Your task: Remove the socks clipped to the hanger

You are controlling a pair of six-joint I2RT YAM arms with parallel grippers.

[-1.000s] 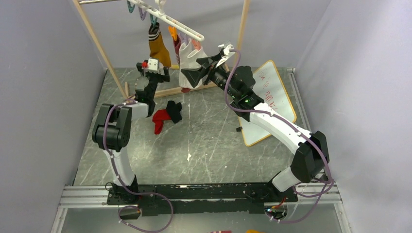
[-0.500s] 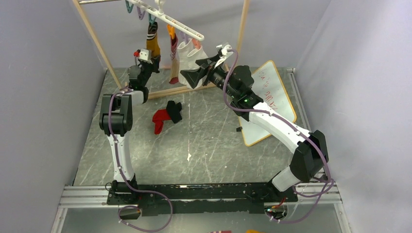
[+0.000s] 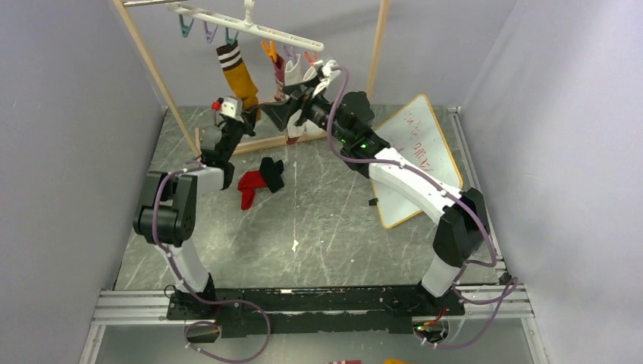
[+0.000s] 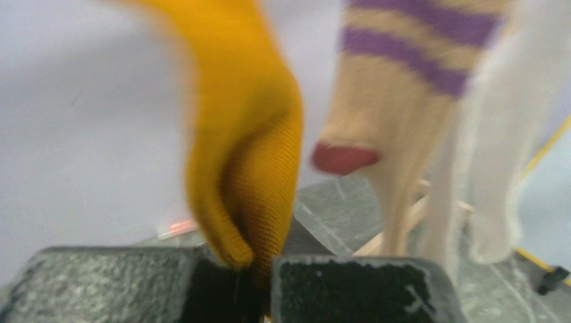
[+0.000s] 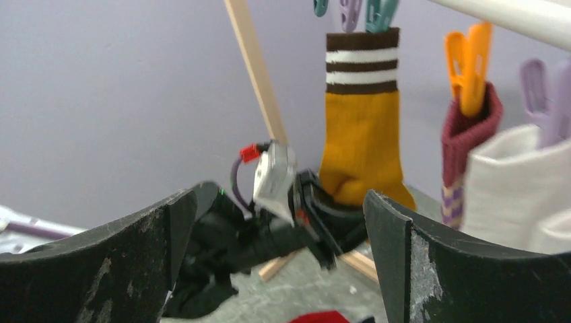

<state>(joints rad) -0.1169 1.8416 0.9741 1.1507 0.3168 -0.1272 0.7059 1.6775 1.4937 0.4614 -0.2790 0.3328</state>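
Note:
The white hanger (image 3: 250, 29) hangs from the wooden rack. A mustard sock (image 3: 237, 76) with a striped cuff hangs from a teal clip. My left gripper (image 3: 244, 115) is shut on its toe, and in the left wrist view the yellow toe (image 4: 242, 155) is pinched between the pads (image 4: 259, 286). A maroon-and-cream striped sock (image 4: 397, 101) and a white sock (image 4: 498, 168) hang to its right. My right gripper (image 5: 283, 235) stands open just in front of the hanging socks, holding nothing. A red sock (image 3: 249, 186) and a black sock (image 3: 271, 173) lie on the table.
The wooden rack frame (image 3: 155, 72) slants up at the left, with its base bar behind the arms. A whiteboard (image 3: 425, 152) lies on the table at the right. An orange clip (image 5: 468, 67) holds the maroon cuff.
My left gripper rose to the mustard sock and shut on its toe. The hanger has swung to a flatter angle. The right arm moved left, closer to the socks.

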